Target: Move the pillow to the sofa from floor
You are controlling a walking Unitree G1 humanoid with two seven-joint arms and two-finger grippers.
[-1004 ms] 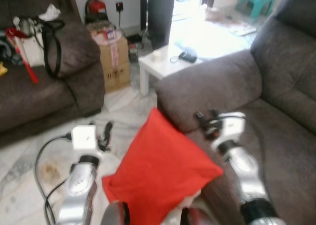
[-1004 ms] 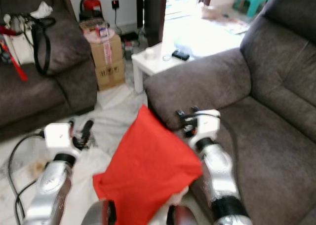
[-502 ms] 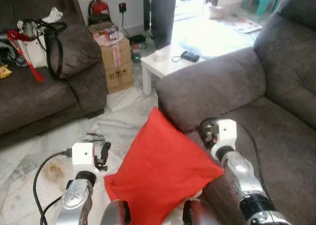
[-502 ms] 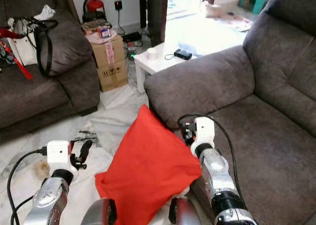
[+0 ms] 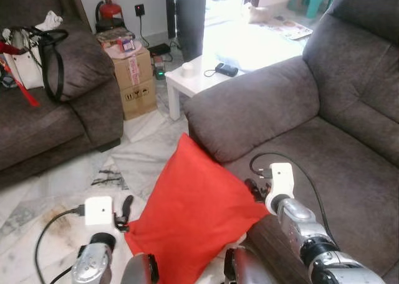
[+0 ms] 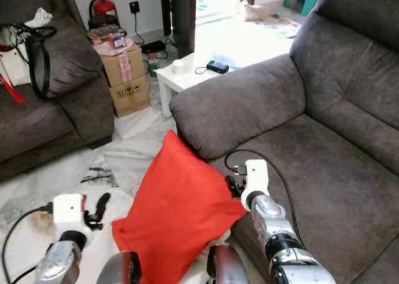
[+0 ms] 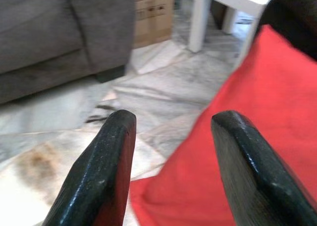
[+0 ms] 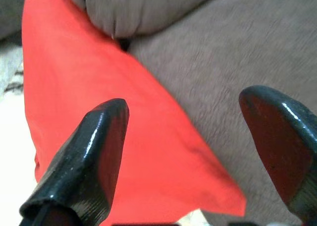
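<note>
We take the red pillow as our landmark: it stands tilted between the two arms, its upper corner against the front of the sofa armrest, its right corner lying on the edge of the sofa seat, its lower part hanging toward the marble floor. It is merely propped, not carried.

Left gripper: just left of the pillow's lower corner, jaws wide, holding nothing; one finger is over the floor, the other before the red fabric. Right gripper: at the pillow's right corner, over the seat, jaws wide and empty.

The step in hand, we judge, is reaching down to grasp the pillow; placing it on the seat has not begun. To do it well, we would bring both grippers against opposite edges so the soft cover does not fold or slide, lift the low corner clear of the floor, and carry the whole pillow rightward past the armrest before letting go, so that it rests flat on the cushion.

Containers: beyond the pillow, a cardboard box carries small packets on its lid. Beside it a white worktop bears a cup and a dark device. Far left of the pillow, a bag sits on a second sofa; its contents cannot be made out.
</note>
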